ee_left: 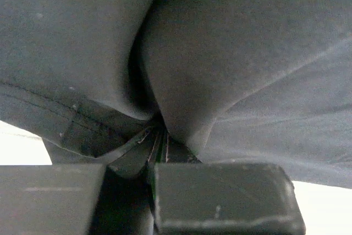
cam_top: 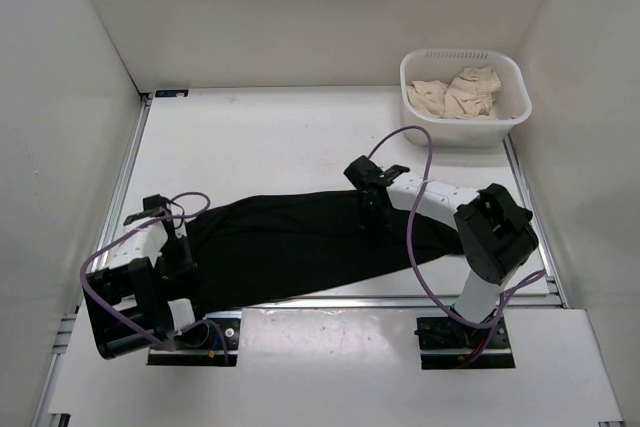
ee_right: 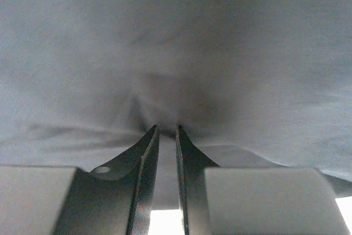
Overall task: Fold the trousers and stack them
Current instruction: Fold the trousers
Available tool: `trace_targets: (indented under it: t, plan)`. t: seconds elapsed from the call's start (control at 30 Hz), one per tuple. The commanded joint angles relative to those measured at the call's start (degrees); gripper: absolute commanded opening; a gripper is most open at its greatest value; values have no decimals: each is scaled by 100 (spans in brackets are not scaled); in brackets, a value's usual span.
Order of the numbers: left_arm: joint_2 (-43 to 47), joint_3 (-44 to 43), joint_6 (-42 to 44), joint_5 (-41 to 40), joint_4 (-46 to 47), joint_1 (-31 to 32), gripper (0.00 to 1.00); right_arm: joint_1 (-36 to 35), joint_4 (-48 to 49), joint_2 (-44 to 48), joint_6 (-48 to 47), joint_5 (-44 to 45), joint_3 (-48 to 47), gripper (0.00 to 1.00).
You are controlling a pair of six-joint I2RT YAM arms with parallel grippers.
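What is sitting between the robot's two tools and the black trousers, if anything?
Nothing visible. The left tool is clamped on the trousers at their left end. The right tool presses into the cloth further along, with a pucker of fabric gathered at its tips.

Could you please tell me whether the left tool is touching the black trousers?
Touching. The left wrist view shows the left tool shut on a bunched fold of the trousers.
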State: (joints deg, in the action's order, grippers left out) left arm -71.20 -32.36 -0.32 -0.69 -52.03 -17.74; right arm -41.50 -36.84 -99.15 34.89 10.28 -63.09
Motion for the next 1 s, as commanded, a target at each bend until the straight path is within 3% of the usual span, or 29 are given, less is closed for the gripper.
trace_targets:
  t: [0.0,0.2,0.4,0.57,0.63,0.73,0.97]
  plan:
    - [-332,317,32,-1151,1587,25,14,264,19,89,693,395,156,23]
    - [-1315,37,32,-1618,2758,25,14,1011,19,511,1370,456,412,25]
    - [-1845,-1253,32,-1460,3076,-28,14,1775,-375,1020,1187,519,-123,34]
    - [-2187,-2063,32,-1399,3076,-142,14,2698,-1017,1600,984,361,-195,58]
    - [-2257,-2265,32,-1399,3076,-221,14,3066,-1448,1907,1123,203,68,63]
    - [-2258,-2319,32,-1250,2945,-301,14,3305,-1519,2417,1509,-262,698,63]
    - [-1784,-1941,32,-959,2566,-353,14,3253,-1150,3015,2837,-1195,1912,66]
